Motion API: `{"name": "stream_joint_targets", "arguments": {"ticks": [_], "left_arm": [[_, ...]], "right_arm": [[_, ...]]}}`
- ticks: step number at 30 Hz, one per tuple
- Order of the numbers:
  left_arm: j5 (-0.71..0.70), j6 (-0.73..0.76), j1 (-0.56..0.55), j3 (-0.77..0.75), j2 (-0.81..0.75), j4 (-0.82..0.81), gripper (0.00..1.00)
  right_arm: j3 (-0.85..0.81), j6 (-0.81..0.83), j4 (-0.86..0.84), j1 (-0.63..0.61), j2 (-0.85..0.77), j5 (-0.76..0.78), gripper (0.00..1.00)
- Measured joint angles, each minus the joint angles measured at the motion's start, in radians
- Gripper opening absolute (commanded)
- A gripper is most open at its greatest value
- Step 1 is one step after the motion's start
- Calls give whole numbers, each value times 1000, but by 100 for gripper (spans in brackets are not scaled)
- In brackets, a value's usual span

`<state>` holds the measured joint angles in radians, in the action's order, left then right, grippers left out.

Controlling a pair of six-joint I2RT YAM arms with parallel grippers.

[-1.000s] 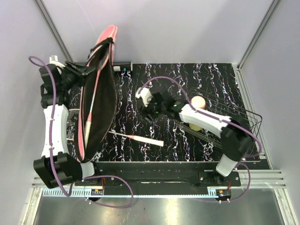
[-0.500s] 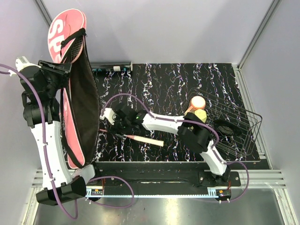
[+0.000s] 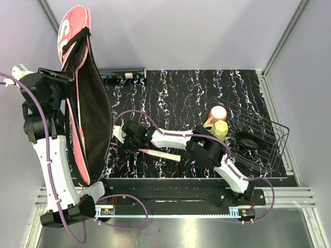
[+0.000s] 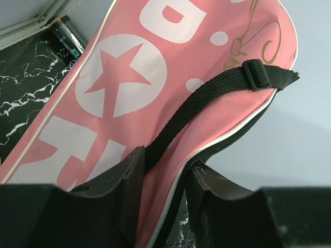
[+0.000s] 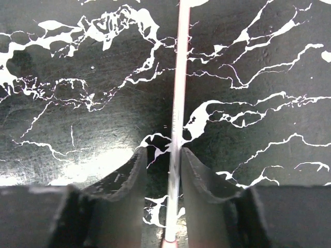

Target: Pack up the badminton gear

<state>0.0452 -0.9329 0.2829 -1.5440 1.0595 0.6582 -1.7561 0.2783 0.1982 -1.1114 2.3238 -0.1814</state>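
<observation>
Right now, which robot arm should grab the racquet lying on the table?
The right one, I think. The right gripper has a finger on each side of the thin shaft of the racquet, so it only needs to squeeze. The left gripper is busy holding up the pink cover.

The surface (image 3: 196, 93) is black with white veins like marble and fills the middle of the top view. A racquet (image 3: 163, 155) lies flat on it in the lower middle. Its white handle points to the right, and its thin pink shaft runs left toward the pink racquet cover (image 3: 95, 119) at the left edge. Whether the cover's low end touches the surface, I cannot tell. A black tube (image 3: 121, 74) lies along the upper left edge. A black wire basket (image 3: 264, 160) stands at the right side.
</observation>
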Motion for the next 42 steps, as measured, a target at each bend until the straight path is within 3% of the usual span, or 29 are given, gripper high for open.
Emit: {"name": "stream_joint_targets", "arguments": {"ticks": [3, 4, 5, 16, 22, 27, 33, 42], "left_arm": [[-13, 8, 0, 0, 0, 0, 0], [-21, 10, 0, 0, 0, 0, 0], [-29, 14, 0, 0, 0, 0, 0], [-96, 60, 0, -6, 0, 8, 0], [-116, 80, 0, -21, -4, 23, 0], [-118, 88, 0, -21, -5, 22, 0], [-119, 99, -14, 3, -5, -2, 0], [-56, 101, -86, 152, 56, -145, 0]], "right_arm": [[0, 1, 0, -6, 0, 5, 14], [0, 2, 0, -6, 0, 7, 3], [0, 5, 2, -7, 0, 8, 0], [-26, 8, 82, -8, -18, 141, 0], [16, -130, 106, 10, -166, 229, 0], [108, -320, 92, 86, -341, 237, 0], [330, -507, 40, 217, -510, 251, 0], [533, -562, 69, 247, -730, 371, 0]]}}
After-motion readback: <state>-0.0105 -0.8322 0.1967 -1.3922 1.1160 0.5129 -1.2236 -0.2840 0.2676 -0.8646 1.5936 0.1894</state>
